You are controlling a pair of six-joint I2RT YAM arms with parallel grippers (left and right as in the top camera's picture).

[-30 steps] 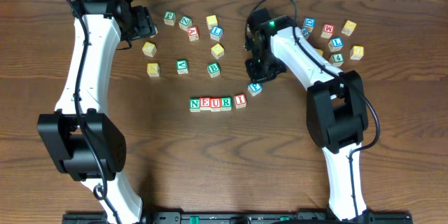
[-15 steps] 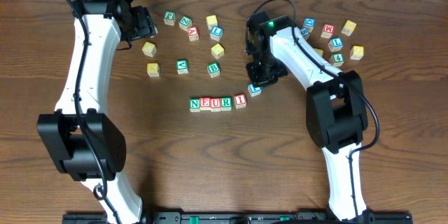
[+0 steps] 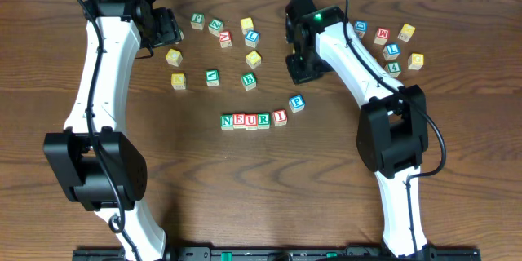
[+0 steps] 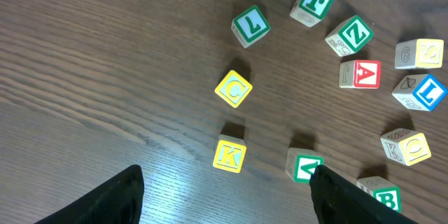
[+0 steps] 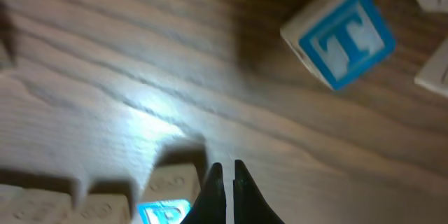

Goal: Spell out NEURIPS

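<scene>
Five cubes stand in a row at mid-table: green N (image 3: pixel 227 121), red E (image 3: pixel 239 121), U (image 3: pixel 251 121), green R (image 3: pixel 263 120) and red I (image 3: pixel 280 117). The blue P cube (image 3: pixel 297 103) lies just right of the I, turned askew and a little farther back; it also shows at the bottom edge of the right wrist view (image 5: pixel 164 211). My right gripper (image 3: pixel 296 68) hovers behind the P, shut on nothing (image 5: pixel 225 182). At the far left my left gripper (image 3: pixel 167 29) hangs open and empty (image 4: pixel 227 180). I cannot pick out an S cube.
Loose cubes lie behind the row, among them a yellow K (image 4: pixel 229 155), a yellow C (image 4: pixel 233 88), a red A (image 4: pixel 365 74) and a green B (image 3: pixel 249 81). A second cluster (image 3: pixel 391 50) sits at the far right. A blue T cube (image 5: pixel 341 38) lies ahead of the right gripper.
My right gripper has pulled back from the P cube toward the table's far side, leaving the cube beside the I. The left arm has not moved.
</scene>
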